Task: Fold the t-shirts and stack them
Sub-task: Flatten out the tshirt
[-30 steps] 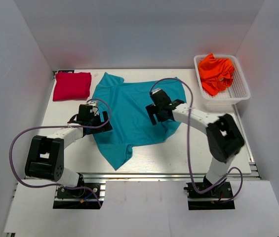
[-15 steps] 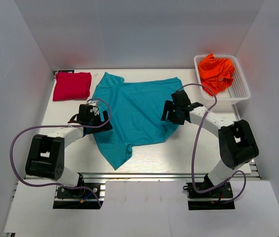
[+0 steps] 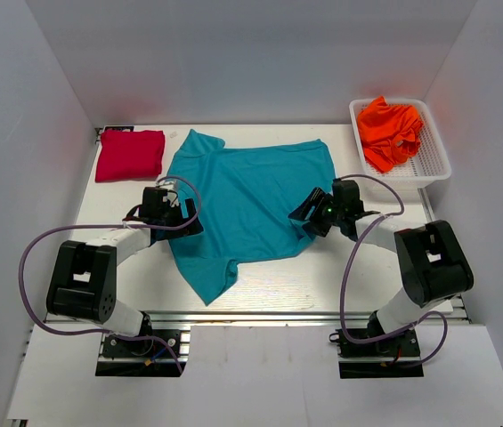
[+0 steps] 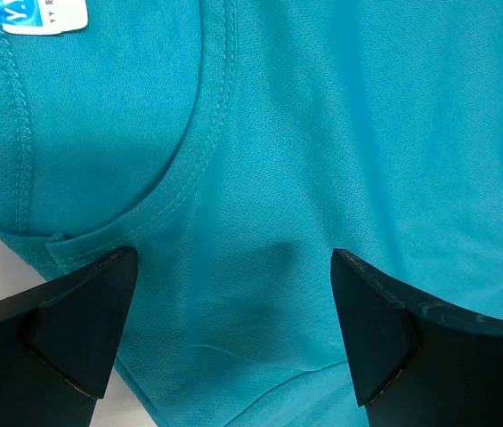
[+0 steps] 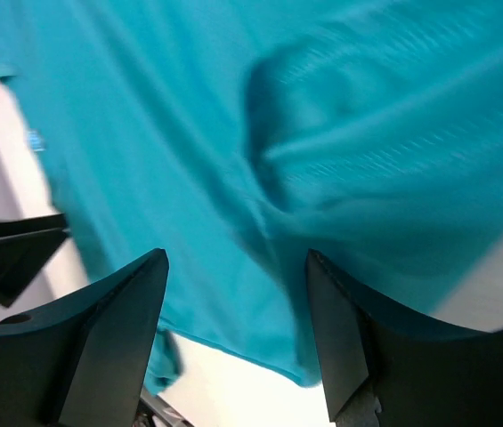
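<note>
The teal t-shirt (image 3: 247, 200) lies spread and rumpled across the middle of the table. It fills the left wrist view (image 4: 322, 133) and the right wrist view (image 5: 233, 116). My left gripper (image 3: 185, 220) is open at the shirt's left edge, over the collar (image 4: 202, 151), jaws wide apart and empty. My right gripper (image 3: 307, 213) is open at the shirt's right edge, over a raised fold (image 5: 322, 80). The red t-shirt (image 3: 130, 153) lies folded at the back left. The orange t-shirt (image 3: 390, 130) is bunched in the basket.
A white plastic basket (image 3: 431, 162) stands at the back right corner. White walls enclose the table on three sides. A bare strip of table (image 3: 322, 285) runs along the near edge, in front of the teal shirt.
My right gripper has turned but stayed near the shirt's right edge. The shirt's right side lies as it did before. The left arm has not moved.
</note>
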Tool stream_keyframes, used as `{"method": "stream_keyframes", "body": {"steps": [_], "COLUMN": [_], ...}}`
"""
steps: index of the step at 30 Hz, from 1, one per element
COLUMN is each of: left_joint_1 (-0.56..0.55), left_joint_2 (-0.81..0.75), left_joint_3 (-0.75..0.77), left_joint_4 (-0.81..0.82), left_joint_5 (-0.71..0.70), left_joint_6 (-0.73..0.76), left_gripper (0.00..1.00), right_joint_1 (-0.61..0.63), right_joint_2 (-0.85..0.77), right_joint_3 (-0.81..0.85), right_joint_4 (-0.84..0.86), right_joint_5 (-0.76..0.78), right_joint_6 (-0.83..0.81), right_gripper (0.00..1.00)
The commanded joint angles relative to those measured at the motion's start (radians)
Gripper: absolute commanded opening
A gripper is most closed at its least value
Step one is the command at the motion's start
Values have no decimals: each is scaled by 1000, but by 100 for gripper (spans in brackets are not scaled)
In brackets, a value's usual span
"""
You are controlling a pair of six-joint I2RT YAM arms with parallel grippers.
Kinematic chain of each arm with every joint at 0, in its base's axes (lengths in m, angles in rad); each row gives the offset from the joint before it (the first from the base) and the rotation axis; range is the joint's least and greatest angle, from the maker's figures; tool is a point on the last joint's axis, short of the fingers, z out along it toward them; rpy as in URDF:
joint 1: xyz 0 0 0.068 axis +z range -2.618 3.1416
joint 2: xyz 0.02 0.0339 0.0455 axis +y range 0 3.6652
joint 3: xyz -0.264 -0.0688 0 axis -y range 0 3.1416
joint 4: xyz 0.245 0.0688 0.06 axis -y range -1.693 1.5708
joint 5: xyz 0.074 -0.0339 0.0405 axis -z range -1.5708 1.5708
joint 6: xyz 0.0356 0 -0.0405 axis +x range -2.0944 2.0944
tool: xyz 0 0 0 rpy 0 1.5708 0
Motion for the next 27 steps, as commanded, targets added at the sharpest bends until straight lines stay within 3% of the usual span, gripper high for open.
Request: {"method": "stream_keyframes", "body": {"steps": [1,11,19,27], "left_joint_1": [2,2,2,2], "left_joint_2": [18,27,36,36], "left_joint_3": [-2,-2,-11,-11], "left_joint_4": [-28,-19,-19,-28], "left_joint_5": [6,6,6,-13], "left_joint_6": [7,7,7,7], "left_gripper": [100,100,100,100], "right_joint_1": [-9,-25,-18,-23], "right_joint_2": [17,42,-6,58], "right_joint_3": [-17,3,-20,-1], "right_joint_4": [206,202,104,188], "right_joint_5": [-87,-87,-23,-24], "right_joint_6": [34,20,-26,-20], "right_gripper": [69,72,72,73]}}
